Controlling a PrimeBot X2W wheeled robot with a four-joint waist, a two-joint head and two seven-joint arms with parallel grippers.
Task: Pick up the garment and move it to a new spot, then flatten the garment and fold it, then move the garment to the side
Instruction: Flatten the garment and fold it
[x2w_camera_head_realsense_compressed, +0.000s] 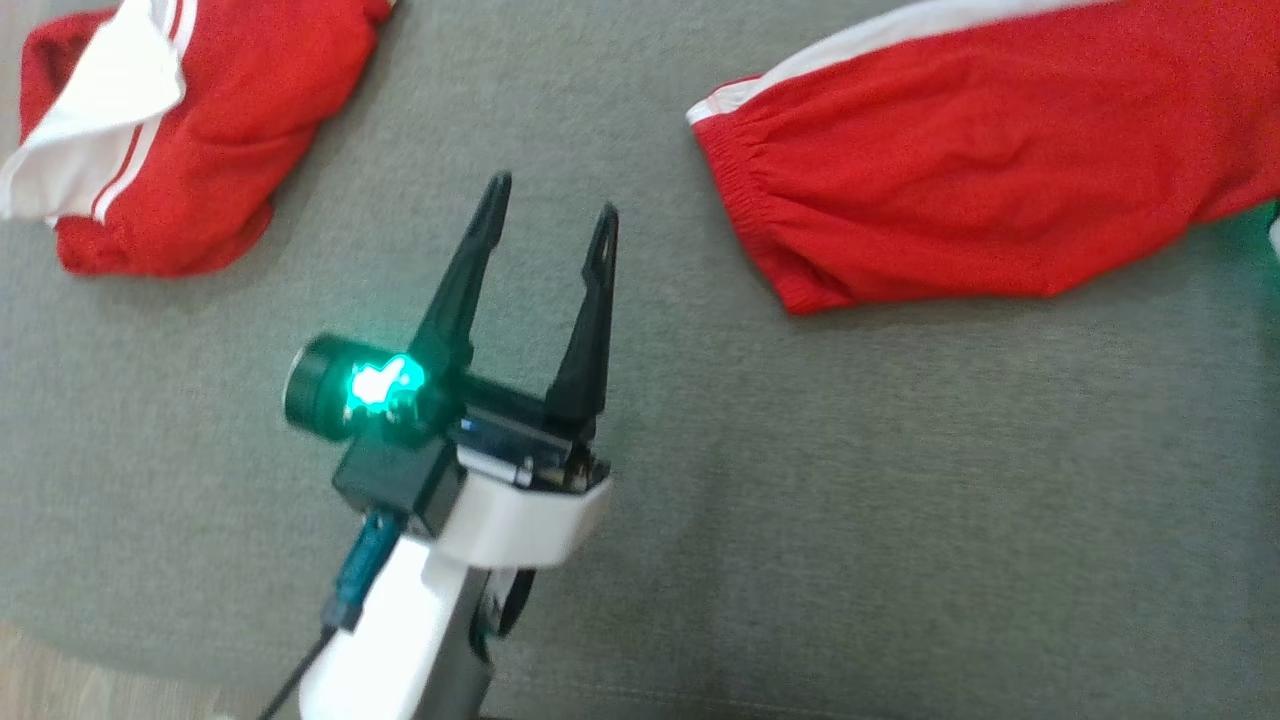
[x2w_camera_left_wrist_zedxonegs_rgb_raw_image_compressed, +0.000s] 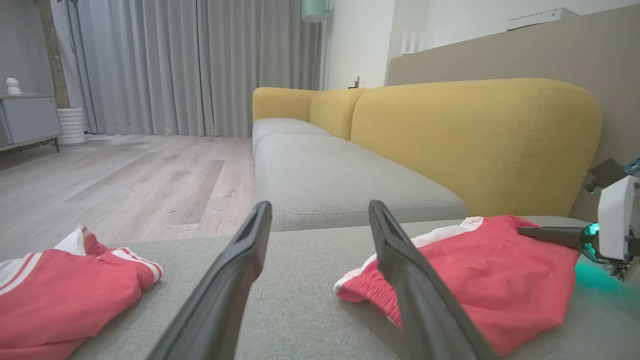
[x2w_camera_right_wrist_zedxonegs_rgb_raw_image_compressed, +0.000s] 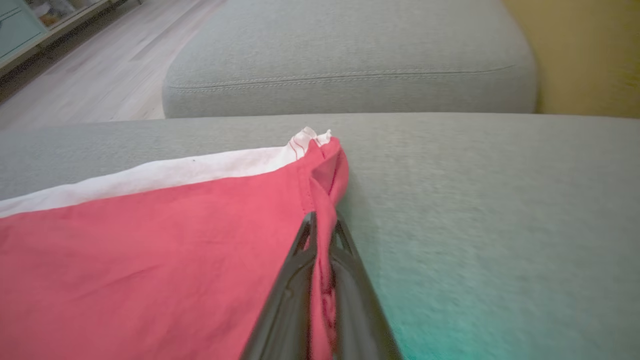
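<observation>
A wide grey sofa cushion (x2w_camera_head_realsense_compressed: 800, 500) seen from above, with a yellow backrest (x2w_camera_left_wrist_zedxonegs_rgb_raw_image_compressed: 475, 140) behind it. The garment (x2w_camera_head_realsense_compressed: 980, 170), red shorts with a white side band, lies spread at the right of the cushion, its gathered elastic edge (x2w_camera_head_realsense_compressed: 745, 190) facing the middle. A second red garment (x2w_camera_head_realsense_compressed: 170, 150) with white stripes sits crumpled at the far left, well apart from the first.

The left pincer (x2w_camera_head_realsense_compressed: 551, 200) hovers over bare cushion between the two, its dark fingers spread wide and holding nothing. The right pincer (x2w_camera_right_wrist_zedxonegs_rgb_raw_image_compressed: 322, 222) is at the garment's far corner, fingers pressed together on a thin fold of red cloth just below the white band.

The cloth looks only partly smoothed, with soft wrinkles across the middle, so I judge the step in hand to be pulling the garment to the right with the right pincer alone. To do it well, the free left pincer should stay open and clear while the right one pulls the cloth and then lets go. The right arm should pull evenly — gently, because the right-hand grip is slim and a sharp tug could slip it free
</observation>
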